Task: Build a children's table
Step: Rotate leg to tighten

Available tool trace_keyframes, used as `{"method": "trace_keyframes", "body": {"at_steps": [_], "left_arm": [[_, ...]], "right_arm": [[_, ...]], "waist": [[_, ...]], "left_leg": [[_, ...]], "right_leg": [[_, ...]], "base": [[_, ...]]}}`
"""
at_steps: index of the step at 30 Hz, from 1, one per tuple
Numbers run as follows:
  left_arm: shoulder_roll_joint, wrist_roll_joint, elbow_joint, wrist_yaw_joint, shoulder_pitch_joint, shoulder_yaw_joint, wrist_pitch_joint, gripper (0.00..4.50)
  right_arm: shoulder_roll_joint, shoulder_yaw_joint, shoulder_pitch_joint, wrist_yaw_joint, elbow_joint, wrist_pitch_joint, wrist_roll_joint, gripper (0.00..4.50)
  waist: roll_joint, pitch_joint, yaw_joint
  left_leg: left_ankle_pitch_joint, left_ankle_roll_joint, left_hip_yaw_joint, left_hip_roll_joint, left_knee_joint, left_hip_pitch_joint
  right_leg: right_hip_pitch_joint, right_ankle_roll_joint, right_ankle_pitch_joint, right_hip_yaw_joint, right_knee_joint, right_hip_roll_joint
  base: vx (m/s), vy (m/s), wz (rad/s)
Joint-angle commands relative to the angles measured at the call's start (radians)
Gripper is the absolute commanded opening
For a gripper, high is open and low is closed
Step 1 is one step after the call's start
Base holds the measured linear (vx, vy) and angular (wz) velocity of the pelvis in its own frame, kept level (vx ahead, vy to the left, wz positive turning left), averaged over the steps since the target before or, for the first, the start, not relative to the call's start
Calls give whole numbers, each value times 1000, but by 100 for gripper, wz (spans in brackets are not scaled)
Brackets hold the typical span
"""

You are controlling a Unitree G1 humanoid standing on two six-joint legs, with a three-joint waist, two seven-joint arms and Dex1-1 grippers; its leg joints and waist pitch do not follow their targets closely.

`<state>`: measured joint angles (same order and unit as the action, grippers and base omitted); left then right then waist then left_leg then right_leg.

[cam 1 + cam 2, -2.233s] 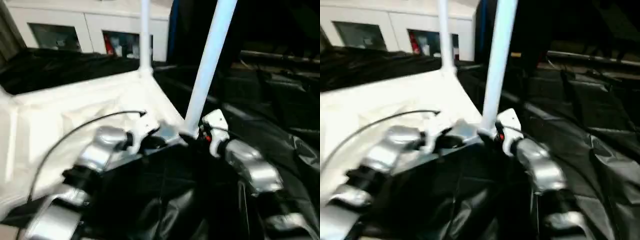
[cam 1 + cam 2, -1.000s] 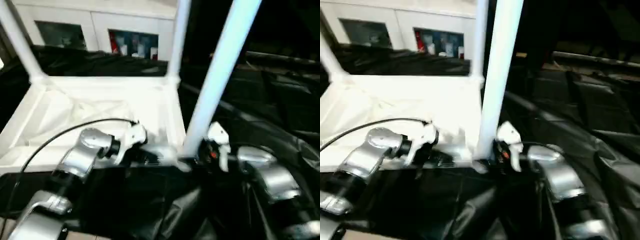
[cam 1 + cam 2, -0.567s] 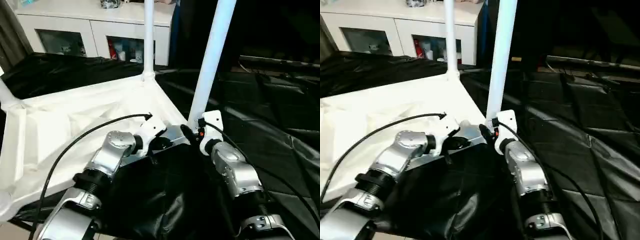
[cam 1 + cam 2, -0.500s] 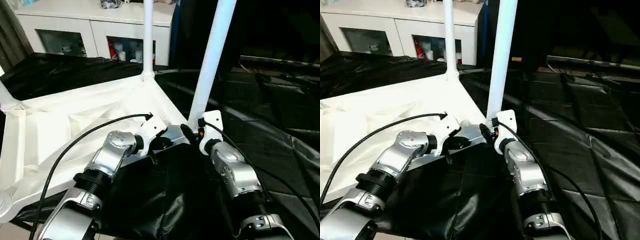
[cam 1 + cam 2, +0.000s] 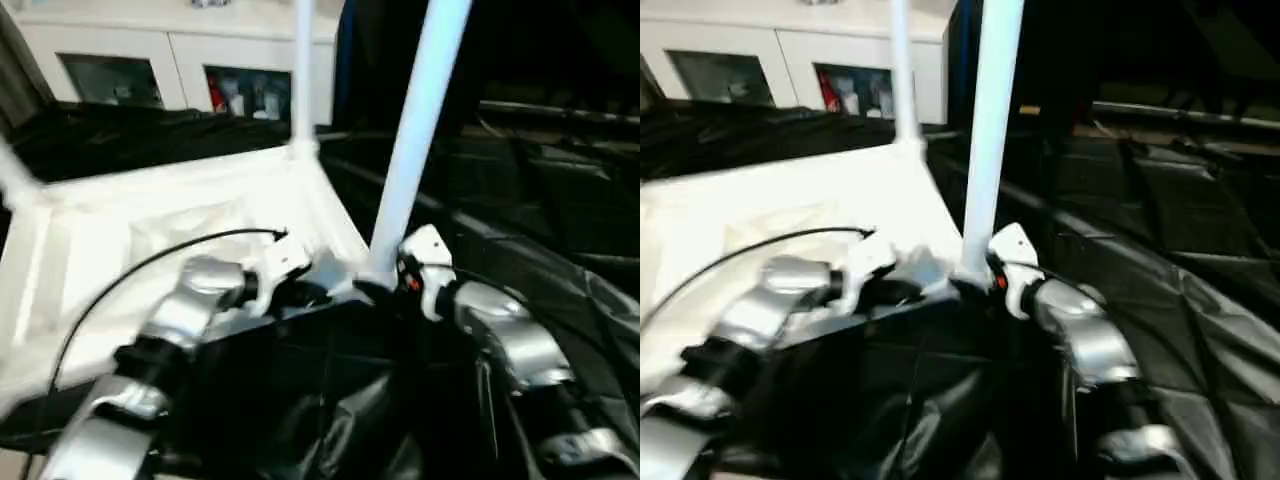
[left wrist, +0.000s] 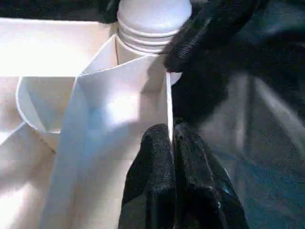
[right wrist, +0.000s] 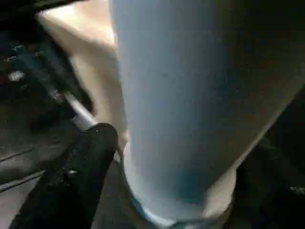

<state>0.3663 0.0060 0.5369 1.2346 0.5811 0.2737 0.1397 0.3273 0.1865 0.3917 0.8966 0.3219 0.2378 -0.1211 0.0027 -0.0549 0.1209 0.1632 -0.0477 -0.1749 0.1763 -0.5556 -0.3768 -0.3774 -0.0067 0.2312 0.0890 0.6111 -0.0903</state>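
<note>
The children's table top (image 5: 150, 225) lies upside down, white and ribbed, on a black sheet. Legs stand upright in its corner sockets: a near one (image 5: 412, 140), a far one (image 5: 303, 70) and a blurred one at the left (image 5: 15, 175). My left gripper (image 5: 300, 292) is shut on the thin rim wall of the top next to the near socket, its fingers (image 6: 164, 162) pinching that wall. My right gripper (image 5: 385, 285) is at the foot of the near leg (image 7: 190, 95). It is open, with one finger (image 7: 90, 157) standing just off the tube.
A white cabinet with glass doors (image 5: 180, 70) stands at the back. The crumpled black sheet (image 5: 560, 200) covers the surface to the right and in front. A black cable (image 5: 150, 265) arcs over the top from my left wrist.
The whole picture has shifted and blurred, so the camera moved. Both grippers stay at the near corner. The right gripper's fingers have spread around the leg's foot.
</note>
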Motion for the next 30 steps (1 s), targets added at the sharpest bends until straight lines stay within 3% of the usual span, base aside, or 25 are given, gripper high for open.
{"method": "trace_keyframes", "body": {"at_steps": [1, 4, 7, 9, 14, 19, 23, 27, 30], "left_arm": [[13, 0, -8, 78, -15, 46, 0, 0], [30, -7, -4, 108, -14, 47, -14, 0], [61, -20, -7, 156, -22, 48, -14, 0], [67, -23, -7, 161, -22, 46, -13, 0], [62, -28, -7, 160, -21, 44, -9, 0], [49, -31, -5, 149, -18, 47, -9, 0], [54, -35, -16, 150, -25, 46, -4, 0], [53, -31, -8, 138, -26, 41, -6, 0], [38, -13, 1, 89, -25, 41, 1, 0]], "right_arm": [[11, 57, -10, 97, -32, 6, -22, 369], [31, 61, -14, 135, -40, 2, -29, 369], [70, 55, -29, 199, -68, 15, -53, 369], [84, 57, -32, 215, -72, 13, -55, 369], [84, 52, -30, 218, -66, 8, -54, 356], [81, 56, -28, 227, -61, 8, -58, 315], [76, 64, -24, 229, -48, -1, -50, 285], [51, 48, -24, 184, -24, -12, -46, 272], [25, 26, -27, 113, 9, -26, -32, 271]], "waist": [[-6, 60, 6], [-5, 55, 7], [-4, 50, 11], [-7, 48, 12], [-10, 49, 16], [-17, 51, 21], [-16, 50, 22], [-4, 55, 23], [-6, 53, 21]], "left_leg": [[61, 126, 18, 60, 43, 10], [78, 141, 17, 64, 41, 7], [154, 106, 17, 68, 49, 11], [175, 85, 17, 68, 52, 12], [146, 81, 16, 66, 49, 12], [97, 107, 16, 64, 44, 11], [103, 110, 16, 64, 44, 11], [116, 92, 18, 65, 43, 11], [144, 78, 18, 65, 47, 12]], "right_leg": [[45, -262, -186, -52, -43, -71], [39, -278, -162, -51, -43, -74], [38, -269, -39, -54, -54, -77], [38, -263, -7, -56, -56, -78], [39, -262, -31, -58, -54, -80], [40, -269, -86, -55, -46, -78], [39, -269, -70, -54, -48, -78], [41, -273, -80, -54, -46, -78], [39, -277, -61, -55, -49, -80]], "base": [[0, 0, 0], [0, 0, 0], [0, 0, 0], [0, 0, 0], [0, 0, 0], [0, 0, 0], [0, 0, 0], [0, 0, 0], [0, 0, 0]]}}
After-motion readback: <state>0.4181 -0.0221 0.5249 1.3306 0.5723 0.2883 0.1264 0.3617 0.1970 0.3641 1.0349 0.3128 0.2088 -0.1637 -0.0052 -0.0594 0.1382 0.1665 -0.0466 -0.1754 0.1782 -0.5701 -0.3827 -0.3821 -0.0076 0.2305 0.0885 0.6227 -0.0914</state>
